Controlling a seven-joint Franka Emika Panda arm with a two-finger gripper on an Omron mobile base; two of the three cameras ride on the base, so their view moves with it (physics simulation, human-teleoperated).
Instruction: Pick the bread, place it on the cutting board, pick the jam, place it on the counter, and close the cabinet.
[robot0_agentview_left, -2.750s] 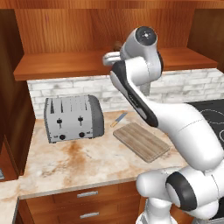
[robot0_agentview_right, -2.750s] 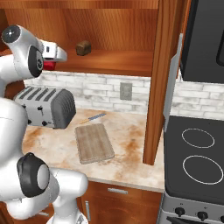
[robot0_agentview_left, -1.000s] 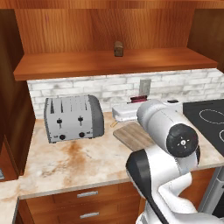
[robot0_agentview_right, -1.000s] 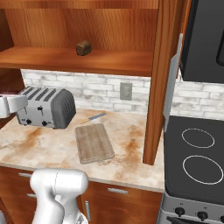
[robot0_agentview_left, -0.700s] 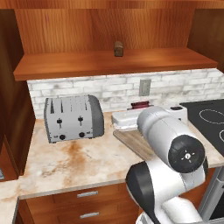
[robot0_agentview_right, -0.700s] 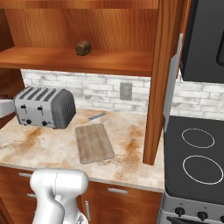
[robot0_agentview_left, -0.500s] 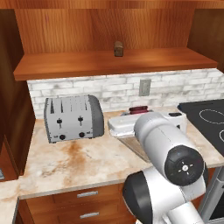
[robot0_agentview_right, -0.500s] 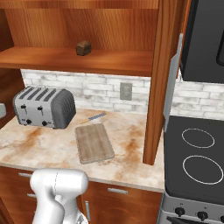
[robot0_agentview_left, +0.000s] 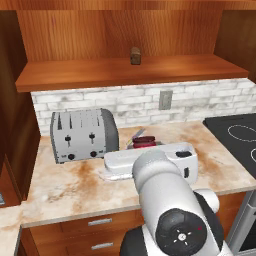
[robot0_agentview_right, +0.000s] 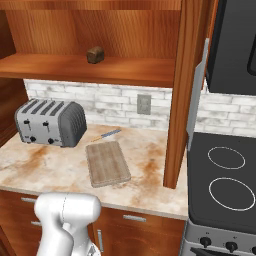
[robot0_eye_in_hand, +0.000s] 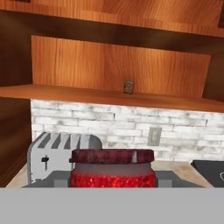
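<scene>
Directly in front of my hand, at 6 o'clock of the view, I see the small red jam jar with a dark red lid (robot0_eye_in_hand: 112, 169), very close, with dark grey parts on both its sides. Behind it at 8 o'clock stands the silver four-slot toaster (robot0_eye_in_hand: 61, 156). The small dark brown bread loaf (robot0_eye_in_hand: 128, 86) sits on the reddish-brown wooden cabinet shelf (robot0_eye_in_hand: 65, 94) at 12 o'clock. A grey wall outlet (robot0_eye_in_hand: 153, 136) is on the white brick backsplash (robot0_eye_in_hand: 113, 124).

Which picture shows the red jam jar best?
The hand view: the jam sits big and close, shut in the pincer, with lid and red side plain. The left base view shows a small bit of it behind the arm.
</scene>
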